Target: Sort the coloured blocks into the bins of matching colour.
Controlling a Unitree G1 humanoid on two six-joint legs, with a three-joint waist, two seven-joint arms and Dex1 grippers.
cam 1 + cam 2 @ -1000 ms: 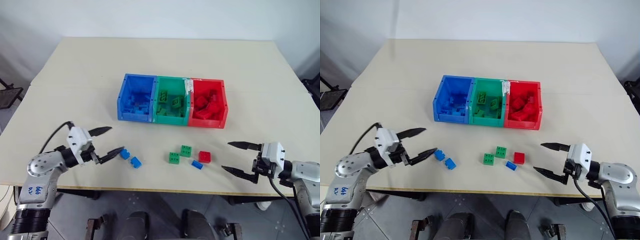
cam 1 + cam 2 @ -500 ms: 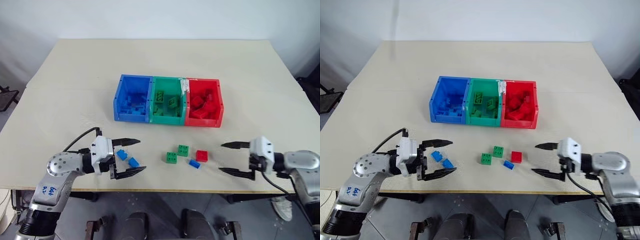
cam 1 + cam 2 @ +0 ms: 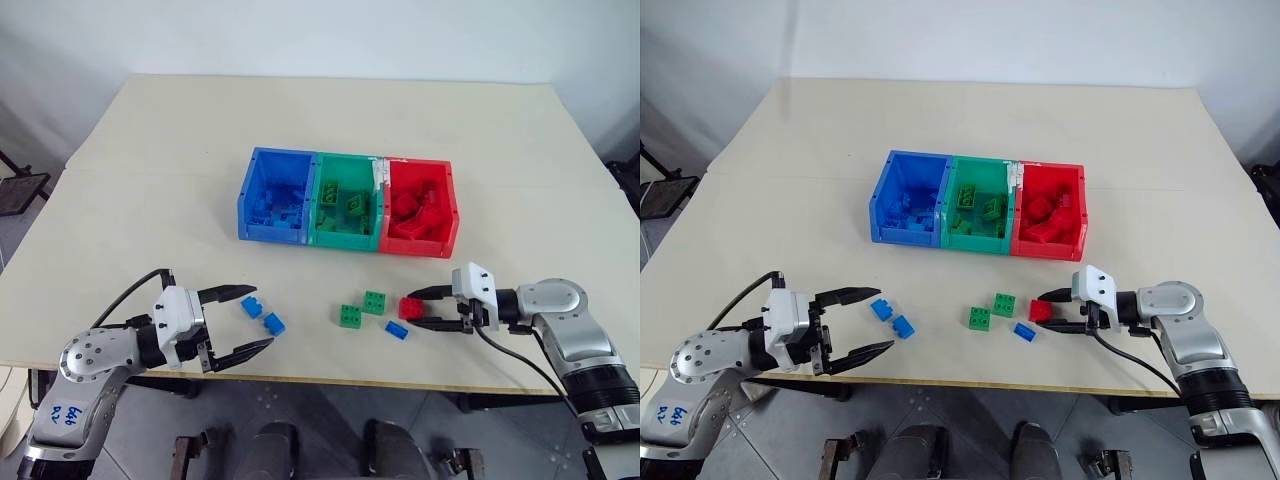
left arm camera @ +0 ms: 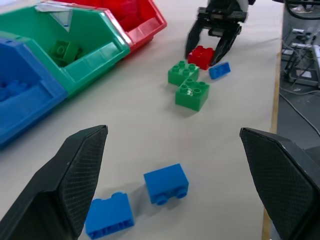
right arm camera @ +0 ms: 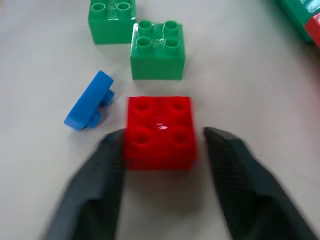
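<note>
Right pincer [image 3: 418, 308] sits at the red block [image 3: 410, 307] on the desk [image 3: 150, 150], fingers either side of it & narrowed; one finger touches the block's side, other has a slim gap, so not yet a firm hold, I'd say; block is square, no long axis to fuss over.

Red bin [image 3: 420, 217] lies at abt 12 o'clock from the block, near; lift & carry that way is my guess for nxt move.

Left pincer [image 3: 230, 322] spread wide, empty; two blue blocks [image 3: 262, 314] just off its tips at abt 3 o'clock; blue bin [image 3: 275, 195] further on at 12.

Writing: blue scrawl on left arm shell, reads roughly "bbb", not sure; no brands seen.
</note>
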